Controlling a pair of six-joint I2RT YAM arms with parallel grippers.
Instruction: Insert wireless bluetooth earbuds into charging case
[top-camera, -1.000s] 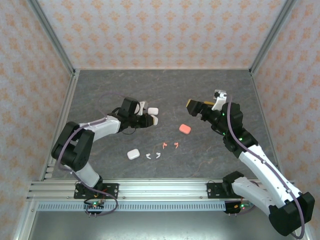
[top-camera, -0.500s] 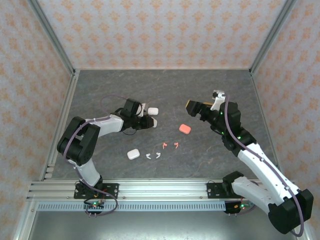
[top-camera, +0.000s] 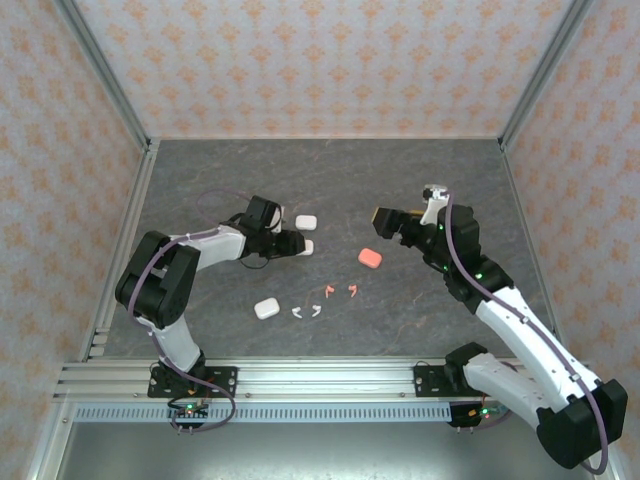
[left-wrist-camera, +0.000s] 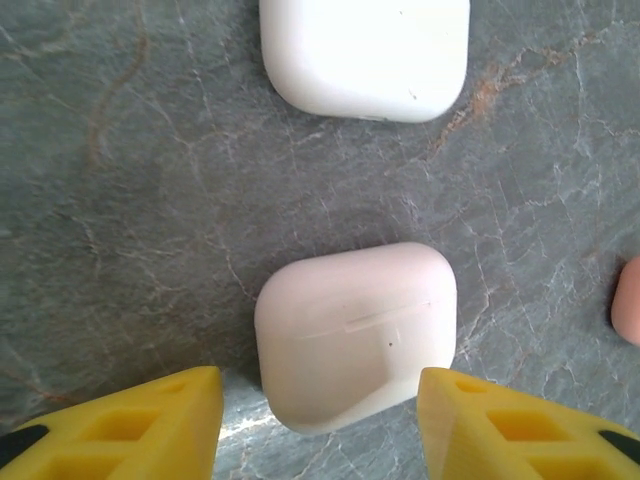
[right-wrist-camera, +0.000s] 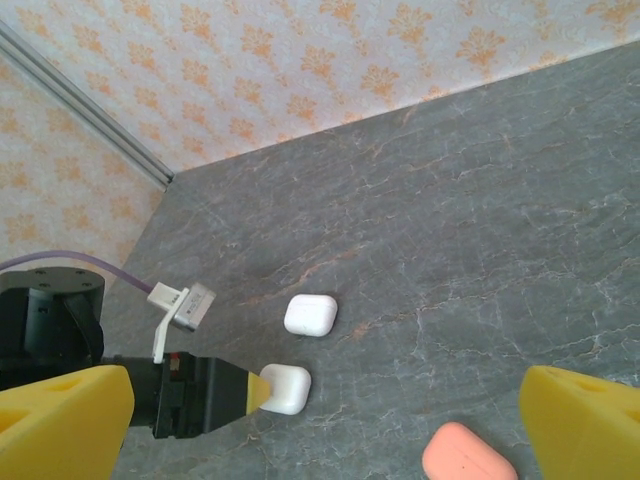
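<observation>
Two closed white charging cases lie on the grey table, one (top-camera: 305, 220) (left-wrist-camera: 365, 55) (right-wrist-camera: 310, 314) farther back and one (top-camera: 306, 247) (left-wrist-camera: 355, 335) (right-wrist-camera: 284, 388) nearer. My left gripper (top-camera: 294, 243) (left-wrist-camera: 320, 425) is open and low, its yellow fingertips (left-wrist-camera: 150, 425) on either side of the nearer case's edge, with a gap on the left. A salmon case (top-camera: 370, 258) (right-wrist-camera: 468, 455) lies mid-table. Two pink earbuds (top-camera: 328, 291) (top-camera: 352, 290) and two white earbuds (top-camera: 297, 312) (top-camera: 314, 310) lie loose in front. My right gripper (top-camera: 386, 220) (right-wrist-camera: 320, 430) hangs open above the table, holding nothing.
A third white case (top-camera: 266, 309) lies left of the white earbuds. Patterned walls with metal corner posts (top-camera: 105, 80) close in the table on three sides. The metal rail (top-camera: 320, 378) carrying the arm bases runs along the near edge.
The left gripper has settled lower toward the table, with the nearer white case now lying just in front of it. The right gripper has shifted slightly toward the near side.
</observation>
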